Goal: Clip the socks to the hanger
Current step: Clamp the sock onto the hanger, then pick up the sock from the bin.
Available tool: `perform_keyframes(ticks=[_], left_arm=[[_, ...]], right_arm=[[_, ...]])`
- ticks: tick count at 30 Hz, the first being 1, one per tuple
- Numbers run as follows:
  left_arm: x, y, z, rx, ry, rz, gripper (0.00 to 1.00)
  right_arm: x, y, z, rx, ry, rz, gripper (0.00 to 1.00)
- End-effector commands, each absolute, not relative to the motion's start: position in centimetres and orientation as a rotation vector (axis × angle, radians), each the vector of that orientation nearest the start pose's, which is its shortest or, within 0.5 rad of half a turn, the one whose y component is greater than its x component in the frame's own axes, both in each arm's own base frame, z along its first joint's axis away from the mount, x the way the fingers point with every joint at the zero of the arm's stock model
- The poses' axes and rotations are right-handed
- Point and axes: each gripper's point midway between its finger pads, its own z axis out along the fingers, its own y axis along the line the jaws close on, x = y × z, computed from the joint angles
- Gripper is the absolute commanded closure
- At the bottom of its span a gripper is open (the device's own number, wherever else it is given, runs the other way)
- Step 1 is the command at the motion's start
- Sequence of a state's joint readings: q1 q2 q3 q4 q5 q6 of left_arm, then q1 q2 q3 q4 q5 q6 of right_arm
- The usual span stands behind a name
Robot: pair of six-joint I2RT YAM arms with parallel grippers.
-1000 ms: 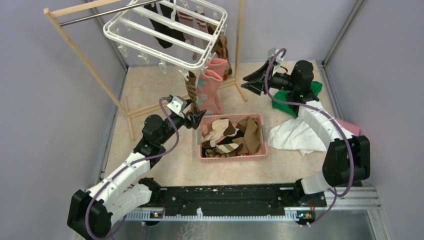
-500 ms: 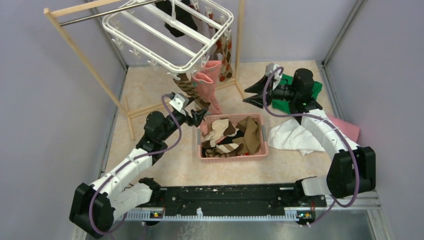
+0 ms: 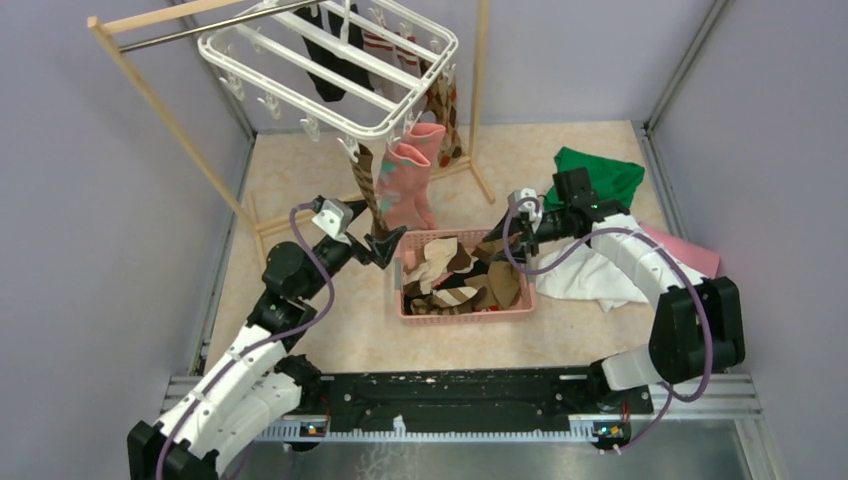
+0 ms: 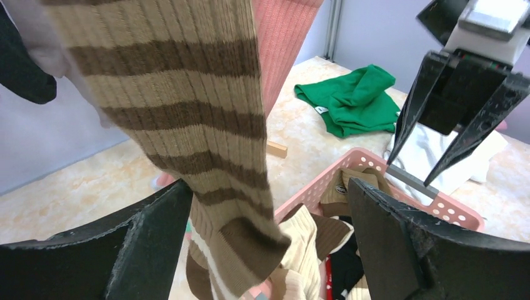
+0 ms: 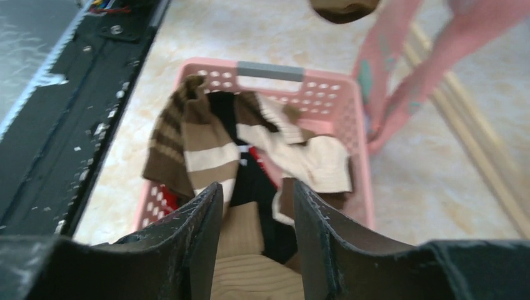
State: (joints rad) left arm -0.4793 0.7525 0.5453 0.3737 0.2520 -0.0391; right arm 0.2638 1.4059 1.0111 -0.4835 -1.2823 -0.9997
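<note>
Ribbed knit sock (image 4: 187, 112); perforated plastic basket (image 3: 465, 314); matt plastic hanger (image 3: 300, 95).

hanger (image 3: 296, 92) hook cut off at top edge; striped sock (image 4: 187, 125) upper end out of frame; pink sock (image 5: 400, 81) blurred

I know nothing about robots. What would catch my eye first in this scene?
A white plastic grid hanger hangs at the back left with several socks dangling from it. Just below, the left gripper stands wide open at the lower end of a hanging brown-and-cream striped sock, while the right gripper hangs over a pink plastic basket heaped with more socks at mid-floor.
</note>
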Motion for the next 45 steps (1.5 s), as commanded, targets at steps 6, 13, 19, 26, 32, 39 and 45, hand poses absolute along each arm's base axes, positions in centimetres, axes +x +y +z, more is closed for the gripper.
perform_keyframes(ticks=[6, 13, 19, 26, 32, 39, 45], left_arm=[[23.8, -15.9, 28.8, 0.415, 1.471, -0.583, 0.01], [22.5, -13.8, 27.9, 0.317, 1.53, -0.554, 0.01], [22.3, -13.2, 27.6, 0.288, 1.537, -0.543, 0.01], [22.5, -13.0, 27.6, 0.284, 1.535, -0.519, 0.01], [22.5, -13.0, 27.7, 0.284, 1.53, -0.523, 0.01], [22.4, -12.9, 27.6, 0.275, 1.529, -0.524, 0.01], [22.3, -12.8, 27.6, 0.271, 1.53, -0.523, 0.01]], right_arm=[[16.8, 27.1, 19.0, -1.813, 0.975, 1.294, 0.59], [14.5, 29.4, 16.5, -1.972, 0.981, 1.319, 0.63], [16.2, 30.5, 14.3, -1.999, 1.13, 1.199, 0.64], [15.7, 31.0, 12.3, -2.059, 1.172, 1.148, 0.68], [15.9, 31.1, 11.3, -2.084, 1.21, 1.12, 0.74], [15.7, 31.1, 11.0, -2.111, 1.196, 1.113, 0.83], [15.3, 31.0, 11.6, -2.115, 1.185, 1.131, 0.82]])
